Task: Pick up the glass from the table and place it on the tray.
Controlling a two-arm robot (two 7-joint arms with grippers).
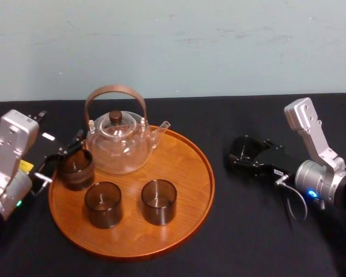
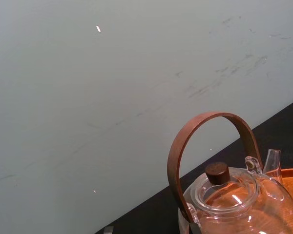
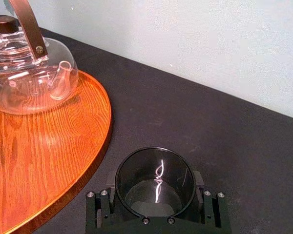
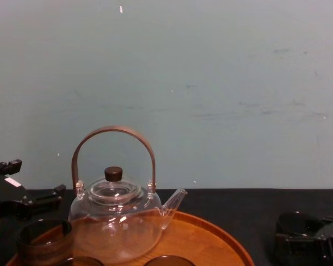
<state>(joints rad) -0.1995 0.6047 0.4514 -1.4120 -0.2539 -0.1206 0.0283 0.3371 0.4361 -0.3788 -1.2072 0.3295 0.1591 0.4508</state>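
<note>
Nearest, on a table [image 1: 248, 231] covered in black cloth, lies a large round wooden tray [image 1: 187, 167] with a low rim, set left of centre. Two short smoky tumblers [image 1: 103, 203] [image 1: 159, 201] stand side by side on the near part of the tray.

A little farther back, a third tumbler [image 1: 76, 168] stands at the tray's left edge. The left gripper [image 1: 62, 157] reaches in from the left and sits right at this tumbler; it is not holding it.

At about the same depth on the right, the glass [image 3: 155, 181] stands on the black cloth, apart from the tray's right rim. The right gripper [image 1: 247, 154] comes in from the right and has this glass between its fingers [image 3: 199, 179], which press against its two sides. The glass is upright, with its open mouth facing up.

Farther back, a clear teapot [image 1: 120, 144] stands on the far left part of the tray, just behind the third tumbler. It has a tall arched brown handle [image 1: 114, 91], a dark knob [image 1: 116, 116] on its lid, and a spout pointing right.

Behind the table rises a plain pale wall [image 1: 219, 46].
</note>
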